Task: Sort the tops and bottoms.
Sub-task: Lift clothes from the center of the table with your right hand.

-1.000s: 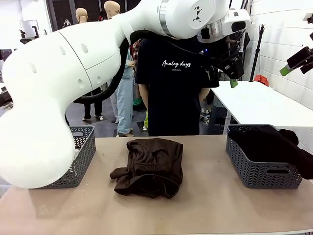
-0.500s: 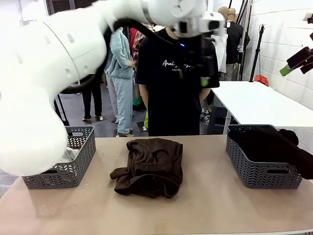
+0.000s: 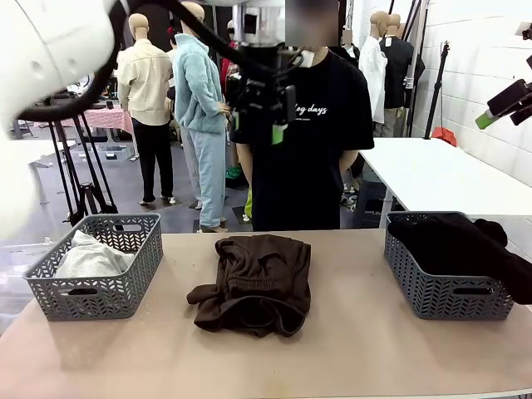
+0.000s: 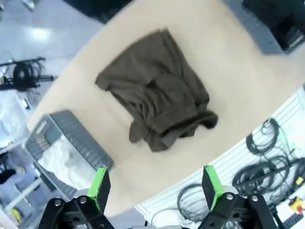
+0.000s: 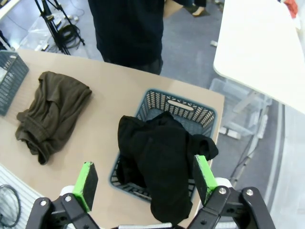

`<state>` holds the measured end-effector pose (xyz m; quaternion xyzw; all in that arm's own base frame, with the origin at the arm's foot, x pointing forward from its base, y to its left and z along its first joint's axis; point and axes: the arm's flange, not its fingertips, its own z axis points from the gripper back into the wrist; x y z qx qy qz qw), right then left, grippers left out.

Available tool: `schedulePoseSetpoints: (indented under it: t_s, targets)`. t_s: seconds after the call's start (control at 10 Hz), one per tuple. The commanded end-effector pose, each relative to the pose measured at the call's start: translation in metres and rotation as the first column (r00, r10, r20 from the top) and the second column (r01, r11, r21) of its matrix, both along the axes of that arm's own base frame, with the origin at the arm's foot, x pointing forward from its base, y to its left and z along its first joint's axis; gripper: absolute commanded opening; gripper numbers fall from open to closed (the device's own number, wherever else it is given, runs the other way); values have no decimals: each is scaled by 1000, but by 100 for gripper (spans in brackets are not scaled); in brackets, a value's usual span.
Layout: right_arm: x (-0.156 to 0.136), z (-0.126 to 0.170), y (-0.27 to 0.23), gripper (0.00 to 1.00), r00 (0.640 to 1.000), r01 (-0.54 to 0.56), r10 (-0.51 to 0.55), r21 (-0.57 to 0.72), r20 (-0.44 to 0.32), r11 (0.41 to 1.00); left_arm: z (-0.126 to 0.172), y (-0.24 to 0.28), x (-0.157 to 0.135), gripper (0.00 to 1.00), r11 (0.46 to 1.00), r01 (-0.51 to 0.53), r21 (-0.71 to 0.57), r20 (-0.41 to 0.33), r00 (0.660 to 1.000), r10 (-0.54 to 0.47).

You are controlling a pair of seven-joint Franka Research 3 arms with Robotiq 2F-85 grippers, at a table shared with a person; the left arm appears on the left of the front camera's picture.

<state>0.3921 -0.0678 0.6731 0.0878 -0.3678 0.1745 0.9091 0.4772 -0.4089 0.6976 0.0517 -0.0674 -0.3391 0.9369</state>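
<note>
Left wrist view: the left claw (image 4: 156, 183), pads spread and empty, hangs above the dark brown fleece bottoms (image 4: 157, 90), which lie on the table at twelve o'clock from it, long axis eleven-to-five. The right claw (image 5: 144, 179), also spread, hovers over black bottoms (image 5: 159, 157) in a grey lattice basket (image 5: 181, 102), so the left looks nearer. The pale grey-white tops (image 3: 87, 256) sit in a second basket (image 3: 50, 287). The person's black T-shirt (image 3: 316, 174) reads "…og days".

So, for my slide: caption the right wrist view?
Open right gripper above black bottoms heaped in a grey basket; brown fleece bottoms loose on table.
</note>
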Motion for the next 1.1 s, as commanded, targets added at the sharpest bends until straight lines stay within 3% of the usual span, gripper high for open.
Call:
schedulePoseSetpoints:
  t_s: [0.0,0.1,0.2,0.3,0.4,0.5,0.6,0.9,1.0]
  targets:
    - [2,0,0,100,1000,-5,5,-2,4,1000,-185,158,-151,100,999,-32,23,-108,994,34]
    - [2,0,0,100,1000,-5,5,-2,4,1000,-202,174,-171,100,995,-48,86,-201,977,65]
    - [2,0,0,100,1000,-5,5,-2,4,1000,-211,191,-187,100,986,-90,140,-222,968,120]
    - [2,0,0,100,1000,-5,5,-2,4,1000,-216,204,-199,100,977,-146,153,-184,968,173]
    - [2,0,0,100,1000,-5,5,-2,4,1000,-215,206,-201,100,971,-198,133,-52,977,207]
    - [2,0,0,100,1000,-5,5,-2,4,1000,-198,192,-193,100,966,-245,86,137,963,232]
    - [2,0,0,100,1000,-5,5,-2,4,1000,-103,105,-88,100,974,-133,184,-191,967,168]
    - [2,0,0,100,1000,-5,5,-2,4,1000,-103,105,-88,100,974,-133,184,-191,967,168]
    - [2,0,0,100,1000,-5,5,-2,4,1000,-116,115,-105,100,972,-161,172,-136,973,185]
